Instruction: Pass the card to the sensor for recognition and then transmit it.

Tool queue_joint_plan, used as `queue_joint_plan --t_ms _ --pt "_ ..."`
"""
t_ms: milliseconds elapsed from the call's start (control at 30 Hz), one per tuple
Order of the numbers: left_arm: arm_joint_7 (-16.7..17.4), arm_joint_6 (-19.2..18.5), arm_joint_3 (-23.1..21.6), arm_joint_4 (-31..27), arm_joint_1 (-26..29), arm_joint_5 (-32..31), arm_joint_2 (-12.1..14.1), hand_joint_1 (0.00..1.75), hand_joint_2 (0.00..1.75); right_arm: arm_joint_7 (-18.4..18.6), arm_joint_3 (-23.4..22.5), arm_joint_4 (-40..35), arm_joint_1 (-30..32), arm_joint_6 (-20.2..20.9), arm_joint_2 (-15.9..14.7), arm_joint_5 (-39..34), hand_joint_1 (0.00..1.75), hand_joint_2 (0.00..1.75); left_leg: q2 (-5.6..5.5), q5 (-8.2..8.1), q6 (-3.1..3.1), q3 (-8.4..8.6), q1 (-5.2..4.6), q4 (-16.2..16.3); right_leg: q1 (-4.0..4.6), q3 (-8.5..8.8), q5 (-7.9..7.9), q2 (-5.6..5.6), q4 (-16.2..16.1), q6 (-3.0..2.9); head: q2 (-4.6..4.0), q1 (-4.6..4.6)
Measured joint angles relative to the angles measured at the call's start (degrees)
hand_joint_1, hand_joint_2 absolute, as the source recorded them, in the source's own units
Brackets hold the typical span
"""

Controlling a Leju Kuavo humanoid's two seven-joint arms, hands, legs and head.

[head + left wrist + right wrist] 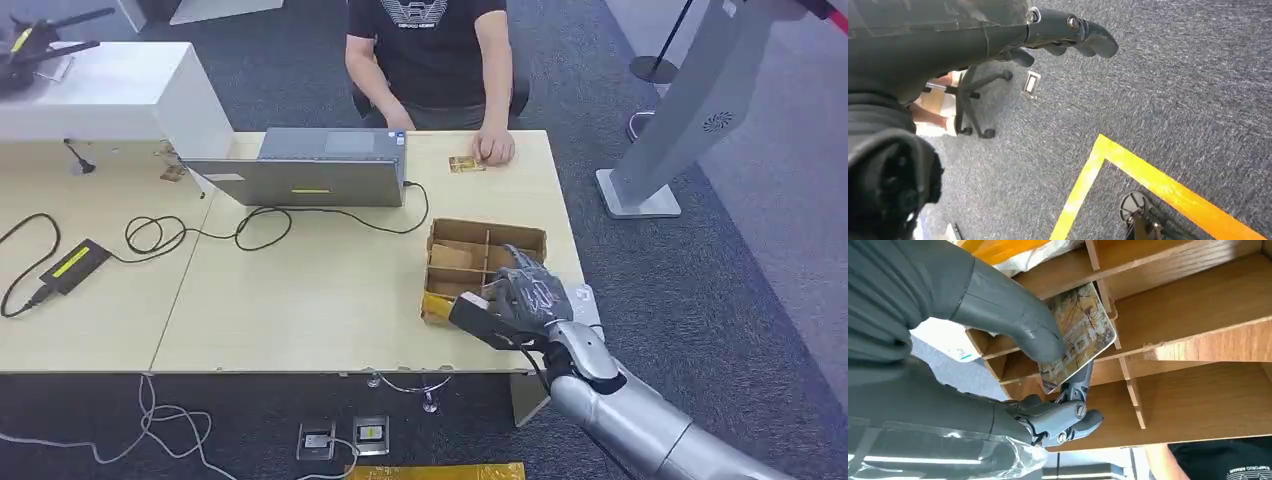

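On the pale wooden surface (pixel 300 300), the right hand (pixel 520 300) sits over the divided wooden box (pixel 487 243), its thumb and fingers (pixel 1075 390) pinching a patterned card (pixel 1080 335) above a compartment. The left hand (pixel 1068 35) hangs over grey carpet, fingers extended, holding nothing.

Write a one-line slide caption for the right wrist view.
Right hand pinches a patterned card between thumb and fingers over the wooden divided box.
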Motion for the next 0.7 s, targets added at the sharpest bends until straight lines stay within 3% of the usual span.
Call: queue_joint_plan --t_ms 500,700 --pt "0.00 -0.04 0.37 0.00 0.00 0.59 0.00 0.00 0.00 -0.57 0.00 0.90 0.83 -0.64 0.68 -0.92 1.75 1.75 0.00 0.00 0.00 0.02 0.00 0.00 0.00 0.01 0.00 0.02 0.00 0.00 0.02 0.00" --pt "-0.04 0.11 0.96 0.00 0.01 1.18 0.00 0.00 0.00 0.11 0.00 1.20 0.96 -2.12 0.96 3.00 1.75 1.75 0.00 0.00 0.00 0.01 0.00 0.00 0.00 0.01 0.00 0.04 0.00 0.00 0.00 -0.02"
